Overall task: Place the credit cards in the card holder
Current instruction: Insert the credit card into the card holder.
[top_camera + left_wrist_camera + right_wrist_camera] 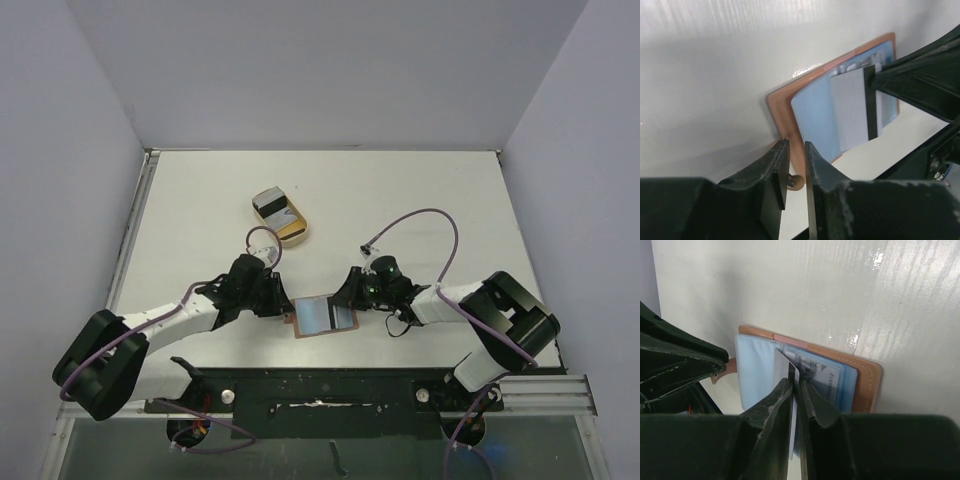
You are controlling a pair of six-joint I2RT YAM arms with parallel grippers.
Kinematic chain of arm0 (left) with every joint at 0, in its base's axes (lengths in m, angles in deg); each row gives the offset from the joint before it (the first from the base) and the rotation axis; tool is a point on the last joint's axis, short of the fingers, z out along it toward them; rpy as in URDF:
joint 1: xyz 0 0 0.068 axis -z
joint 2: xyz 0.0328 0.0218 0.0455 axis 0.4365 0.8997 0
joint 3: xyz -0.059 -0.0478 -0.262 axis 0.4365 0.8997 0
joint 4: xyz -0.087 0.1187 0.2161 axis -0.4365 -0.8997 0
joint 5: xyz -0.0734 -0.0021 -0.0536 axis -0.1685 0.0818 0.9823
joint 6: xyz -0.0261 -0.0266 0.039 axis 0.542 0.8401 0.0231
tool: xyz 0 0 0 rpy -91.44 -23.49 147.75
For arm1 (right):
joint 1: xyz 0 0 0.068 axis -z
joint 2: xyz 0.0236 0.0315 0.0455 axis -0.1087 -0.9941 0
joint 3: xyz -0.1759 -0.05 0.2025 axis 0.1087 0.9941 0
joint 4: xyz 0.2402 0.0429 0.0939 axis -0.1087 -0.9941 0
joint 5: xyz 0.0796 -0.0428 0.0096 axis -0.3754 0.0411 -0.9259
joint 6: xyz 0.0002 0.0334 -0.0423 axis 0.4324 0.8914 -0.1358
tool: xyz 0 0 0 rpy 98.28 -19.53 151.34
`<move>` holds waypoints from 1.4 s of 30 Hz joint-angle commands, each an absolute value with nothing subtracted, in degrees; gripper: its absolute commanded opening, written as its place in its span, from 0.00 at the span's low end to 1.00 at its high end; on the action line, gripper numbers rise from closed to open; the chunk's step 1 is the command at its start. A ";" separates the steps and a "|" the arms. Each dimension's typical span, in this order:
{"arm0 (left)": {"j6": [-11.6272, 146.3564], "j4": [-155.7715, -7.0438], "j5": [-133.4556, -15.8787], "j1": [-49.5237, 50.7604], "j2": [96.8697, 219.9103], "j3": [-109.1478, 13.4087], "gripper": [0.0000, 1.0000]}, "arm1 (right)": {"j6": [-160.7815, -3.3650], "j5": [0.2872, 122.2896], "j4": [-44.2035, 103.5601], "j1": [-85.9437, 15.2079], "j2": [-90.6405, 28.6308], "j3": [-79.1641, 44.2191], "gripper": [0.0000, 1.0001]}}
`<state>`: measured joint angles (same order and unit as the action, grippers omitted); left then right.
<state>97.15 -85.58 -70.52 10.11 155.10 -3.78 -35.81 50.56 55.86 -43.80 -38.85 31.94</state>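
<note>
The brown card holder (297, 325) lies open on the table between my two grippers, blue-grey inside up. My left gripper (283, 305) is closing on its brown left edge by the snap tab (796, 181); the holder also shows in the left wrist view (815, 115). My right gripper (796, 382) is shut on a grey credit card (782, 365) with a dark stripe and holds it on edge over the holder's inside (755, 370). Another card (827, 377) sits in the right pocket. The held card also shows in the left wrist view (850, 107).
A tan oval tray (296, 236) stands behind the holder, toward the table's middle, with more grey and dark cards (275, 207) in it. Purple cables loop over both arms. Walls close the table at left, right and back.
</note>
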 commanded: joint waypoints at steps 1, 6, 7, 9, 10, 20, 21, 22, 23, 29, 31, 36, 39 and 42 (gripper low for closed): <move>96.67 -82.00 -70.99 10.69 156.72 -3.19 0.17 | -37.21 52.39 53.41 -45.03 -39.61 30.66 0.11; 96.43 -81.03 -71.76 10.85 157.87 -1.45 0.14 | -37.22 53.07 52.99 -45.91 -40.62 29.82 0.11; 96.47 -80.78 -71.70 10.93 158.06 -1.25 0.13 | -37.21 53.03 52.95 -46.10 -40.89 29.59 0.11; 96.56 -80.57 -71.76 10.91 158.36 -0.89 0.12 | -37.21 53.30 52.89 -46.52 -41.18 29.18 0.11; 96.52 -80.61 -71.89 10.92 158.43 -0.80 0.12 | -37.13 53.43 52.86 -46.72 -41.28 28.97 0.11; 96.87 -80.70 -73.16 11.01 157.70 0.17 0.09 | -36.85 55.09 51.27 -48.31 -41.70 27.53 0.12; 96.89 -80.70 -73.21 10.96 157.63 0.21 0.09 | -37.12 55.51 50.20 -48.64 -41.61 27.06 0.13; 96.91 -80.70 -73.20 10.96 157.54 0.22 0.09 | -37.50 56.01 48.82 -48.95 -41.29 26.40 0.15; 96.92 -80.74 -73.33 10.98 157.47 0.29 0.09 | -37.82 56.67 46.40 -49.15 -40.90 25.24 0.17; 97.30 -81.15 -73.89 10.95 156.76 0.54 0.09 | -39.45 62.34 33.06 -49.39 -36.01 21.51 0.39; 97.39 -80.88 -73.96 11.00 156.64 0.72 0.09 | -39.73 62.51 31.15 -49.62 -35.31 20.75 0.42; 97.73 -79.97 -73.36 11.00 156.63 1.05 0.09 | -39.63 62.17 29.90 -51.63 -36.04 19.95 0.44; 97.82 -79.53 -73.06 10.97 156.76 1.01 0.09 | -39.66 61.76 30.25 -52.64 -37.56 19.42 0.45; 98.03 -79.00 -72.64 10.96 157.26 0.93 0.09 | -39.71 61.03 30.10 -53.28 -39.16 18.44 0.46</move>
<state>97.65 -81.05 -72.25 10.78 157.35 0.55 -38.80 60.79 33.08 -52.11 -37.01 20.36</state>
